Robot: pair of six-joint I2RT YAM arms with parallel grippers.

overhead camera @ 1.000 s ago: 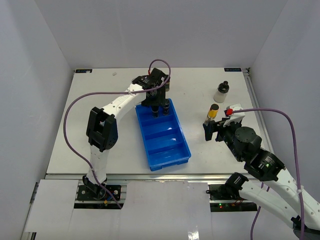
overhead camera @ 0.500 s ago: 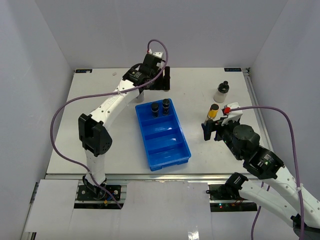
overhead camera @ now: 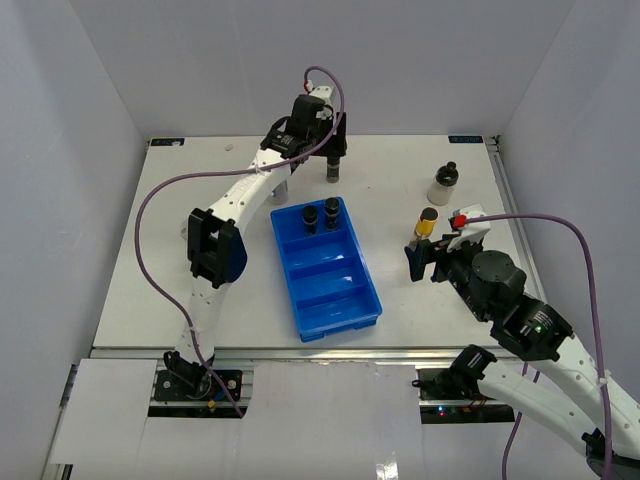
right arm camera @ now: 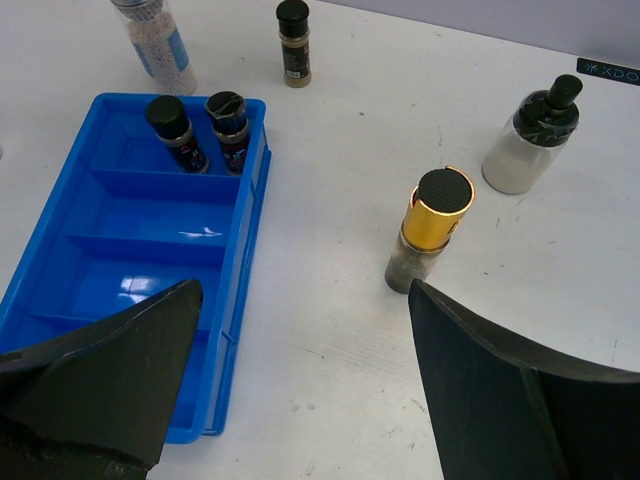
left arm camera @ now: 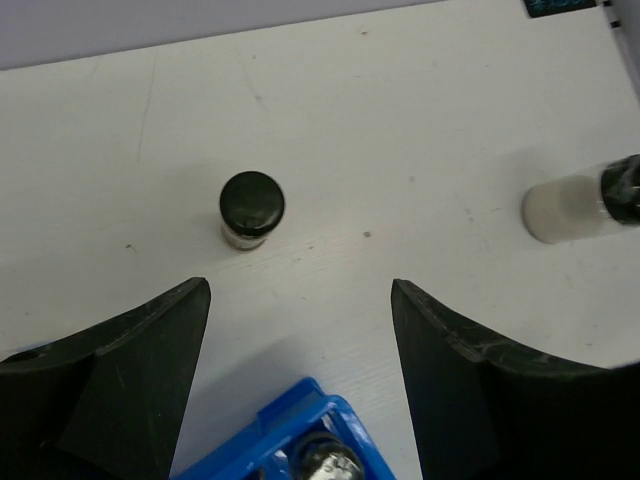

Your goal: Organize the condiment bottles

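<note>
White tabletop [left arm camera: 450, 120], grey walls [overhead camera: 300, 60]. So the left pincer [left arm camera: 300, 292] hangs released, black-capped jar [left arm camera: 252, 207] just ahead of its gap. The right pincer [right arm camera: 305, 300] is released too, gold-collared bottle [right arm camera: 430, 235] just ahead of one fingertip. Couldn't read any labels [right arm camera: 293, 60], too blurry.

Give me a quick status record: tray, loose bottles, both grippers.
tray: blue tray, two dark jars upright in its far-end compartment, other compartments empty
loose on table: black-capped jar, clear jar, yellow bottle, whitish bottle
left gripper: open, empty, near the black-capped jar
right gripper: open, empty, facing the yellow bottle
</note>
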